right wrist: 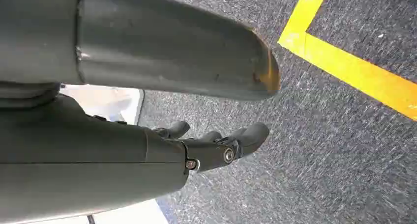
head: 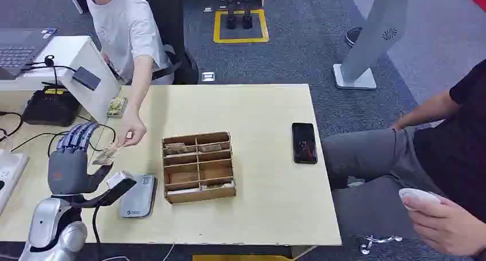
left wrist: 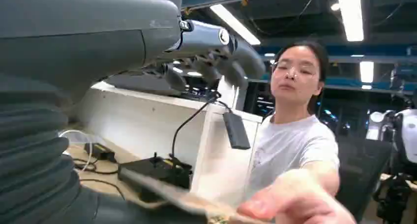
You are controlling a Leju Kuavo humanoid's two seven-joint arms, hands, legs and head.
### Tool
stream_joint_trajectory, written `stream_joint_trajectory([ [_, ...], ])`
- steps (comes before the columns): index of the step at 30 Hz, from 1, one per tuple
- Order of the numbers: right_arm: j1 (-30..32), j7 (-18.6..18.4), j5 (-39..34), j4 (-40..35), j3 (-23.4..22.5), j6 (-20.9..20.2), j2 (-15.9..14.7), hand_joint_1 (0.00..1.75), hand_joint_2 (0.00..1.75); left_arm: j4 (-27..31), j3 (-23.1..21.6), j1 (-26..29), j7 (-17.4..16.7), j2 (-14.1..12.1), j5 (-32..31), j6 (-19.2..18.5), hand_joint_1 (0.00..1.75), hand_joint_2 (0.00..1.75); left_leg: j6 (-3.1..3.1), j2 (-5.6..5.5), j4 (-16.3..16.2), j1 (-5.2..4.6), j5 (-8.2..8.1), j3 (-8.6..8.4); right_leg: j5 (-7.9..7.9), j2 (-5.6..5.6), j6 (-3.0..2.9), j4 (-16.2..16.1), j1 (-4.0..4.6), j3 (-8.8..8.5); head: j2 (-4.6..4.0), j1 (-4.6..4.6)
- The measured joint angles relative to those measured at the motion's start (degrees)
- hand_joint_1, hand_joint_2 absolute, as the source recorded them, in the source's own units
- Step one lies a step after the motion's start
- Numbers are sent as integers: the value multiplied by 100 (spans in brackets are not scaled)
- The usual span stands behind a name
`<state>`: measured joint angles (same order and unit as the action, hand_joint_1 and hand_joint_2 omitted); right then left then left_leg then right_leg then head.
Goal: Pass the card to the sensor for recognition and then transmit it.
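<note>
Head view: left hand [head: 71,160] raised, fingers together, thumb on the card [head: 105,155]; person's hand [head: 131,132] pinches the card's far end. Sensor [head: 138,195] just beside, w/ wooden tray [head: 198,167] beyond.
Left wrist: card [left wrist: 169,195] blurred.
Right wrist: right hand [right wrist: 216,145] hangs over carpet [right wrist: 319,150], fingers loosely curled, holding nothing.

A person's hand [head: 130,132] blocks the way ahead of my left hand [head: 71,160]. The wooden box [head: 198,166] stands beside it. I see bare table [head: 258,106] past the box.
</note>
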<state>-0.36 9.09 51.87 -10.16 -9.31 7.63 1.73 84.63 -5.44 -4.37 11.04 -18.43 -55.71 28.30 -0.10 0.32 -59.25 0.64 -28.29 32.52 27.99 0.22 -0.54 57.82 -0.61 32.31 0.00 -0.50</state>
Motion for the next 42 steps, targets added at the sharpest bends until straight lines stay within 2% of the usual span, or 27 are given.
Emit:
stream_joint_trajectory([
  [9, 0, 50, 31, 0, 0, 44, 0, 0, 0, 0, -2, -4, 59, 2, 225, 31, 175, 175, 0, 0, 0, 0, 0, 0, 0, 0, 0, 0, 0, 0, 0, 0],
  [12, 1, 59, 33, 2, 0, 44, 0, 0, 0, 0, -2, -1, 243, 18, 538, 4, 175, 175, 0, 0, 0, 0, 0, 0, 0, 0, 0, 0, 0, 0, 0, -2],
  [15, 1, 72, 35, 0, 0, 50, 0, 0, 0, 2, -2, 1, 545, 39, 1129, -129, 175, 175, 0, -1, 0, 0, 0, 0, 0, -1, 0, 0, 0, 0, 0, 0],
  [18, 1, 59, 37, 0, -2, 57, 0, 0, 0, 28, 0, 0, 658, 96, 1686, -431, 175, 175, 0, -1, 0, 0, 0, 0, 0, -1, 0, 0, 0, 0, 0, 0],
  [22, 4, 31, 26, 0, -15, 85, 0, 0, 0, 33, 0, -3, 391, 185, 2502, -1422, 175, 175, 0, 0, 0, -1, 0, 0, 0, 0, 0, 0, 0, 0, 0, -2],
  [28, 6, 17, 17, 0, -33, 127, 0, 0, 0, 33, 13, 5, 114, 249, 3043, -2179, 175, 175, 0, -1, 0, 0, 0, 1, 0, -1, 0, 0, -1, 0, 0, -2],
  [35, 8, 37, 28, 0, -81, 129, -2, 0, 0, 22, 31, 62, -63, 225, 2905, -2459, 175, 175, 0, -1, 1, 0, 0, 3, 1, -1, 0, 0, 0, 0, 2, 0],
  [42, 18, 50, 9, 2, -144, 144, -2, 0, 0, 24, 116, 308, -26, 179, 2997, -2631, 175, 175, 0, -1, 1, 0, -1, 3, 1, -1, 0, 0, 0, 0, 0, 0],
])
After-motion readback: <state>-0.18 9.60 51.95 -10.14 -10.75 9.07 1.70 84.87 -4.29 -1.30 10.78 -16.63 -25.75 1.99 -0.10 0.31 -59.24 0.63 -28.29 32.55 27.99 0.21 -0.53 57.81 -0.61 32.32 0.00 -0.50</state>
